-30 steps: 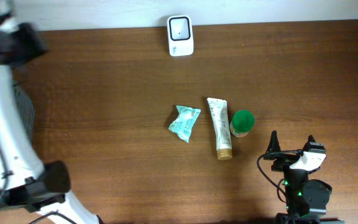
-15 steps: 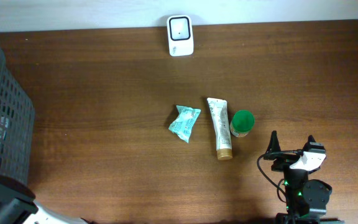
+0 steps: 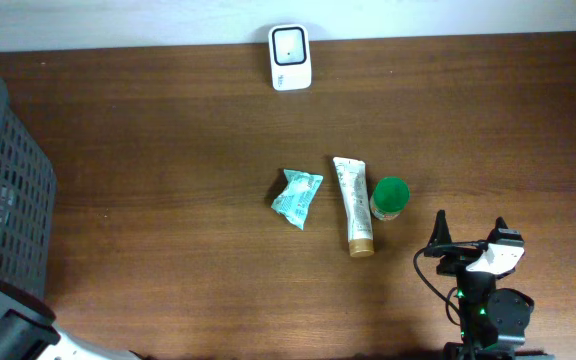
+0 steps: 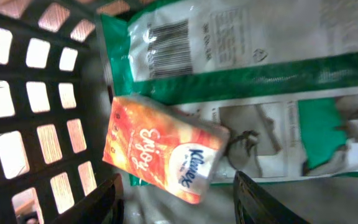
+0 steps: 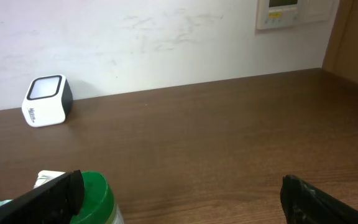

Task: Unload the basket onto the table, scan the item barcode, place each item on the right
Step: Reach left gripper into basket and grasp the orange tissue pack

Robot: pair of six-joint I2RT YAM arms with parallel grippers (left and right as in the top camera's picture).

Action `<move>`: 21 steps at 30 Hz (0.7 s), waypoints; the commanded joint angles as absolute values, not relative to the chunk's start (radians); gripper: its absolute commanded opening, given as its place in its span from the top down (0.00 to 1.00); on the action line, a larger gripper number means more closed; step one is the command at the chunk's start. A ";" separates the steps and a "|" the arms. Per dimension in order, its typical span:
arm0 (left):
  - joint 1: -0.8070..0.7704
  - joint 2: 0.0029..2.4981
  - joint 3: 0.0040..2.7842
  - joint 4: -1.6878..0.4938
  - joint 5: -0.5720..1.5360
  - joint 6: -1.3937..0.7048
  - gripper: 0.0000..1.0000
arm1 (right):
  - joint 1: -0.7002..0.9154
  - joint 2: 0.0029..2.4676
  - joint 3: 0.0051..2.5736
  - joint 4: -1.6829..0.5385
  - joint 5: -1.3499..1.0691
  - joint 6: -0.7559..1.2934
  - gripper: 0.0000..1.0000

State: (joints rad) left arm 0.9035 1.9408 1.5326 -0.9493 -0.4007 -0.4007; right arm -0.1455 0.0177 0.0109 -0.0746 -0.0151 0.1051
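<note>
In the left wrist view my left gripper (image 4: 179,202) hangs inside a black mesh basket (image 4: 17,118). Its jaws stand open on either side of the lower corner of an orange Kleenex tissue pack (image 4: 163,149), with a gap at each finger. The pack lies on a green and white bag (image 4: 278,74) whose barcode faces up. The white scanner (image 3: 290,57) stands at the table's far edge, also visible in the right wrist view as the scanner (image 5: 47,101). My right gripper (image 3: 468,238) rests open and empty near the front right.
The basket (image 3: 8,190) fills the table's left end. At the middle lie a teal packet (image 3: 297,198), a white tube (image 3: 352,205) and a green-lidded jar (image 3: 389,197). The jar (image 5: 95,199) sits just beside my right gripper's left finger.
The left arm has swung to the lower left corner of the overhead view, uncovering the basket. The right arm and the items on the table have not moved.
</note>
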 commanded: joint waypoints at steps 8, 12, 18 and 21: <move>0.905 2.049 1.505 -0.917 -0.507 -0.388 0.45 | -0.151 0.015 0.006 -0.080 -0.003 0.105 0.02; 0.905 2.068 1.505 -0.883 -0.520 -0.388 0.46 | -0.151 0.015 0.006 -0.080 -0.003 0.105 0.02; 0.905 2.068 1.505 -0.881 -0.520 -0.388 0.98 | -0.151 0.015 0.006 -0.080 -0.003 0.105 0.02; 0.904 2.067 1.515 -0.904 -0.515 -0.388 1.00 | -0.151 0.015 0.006 -0.080 -0.003 0.105 0.02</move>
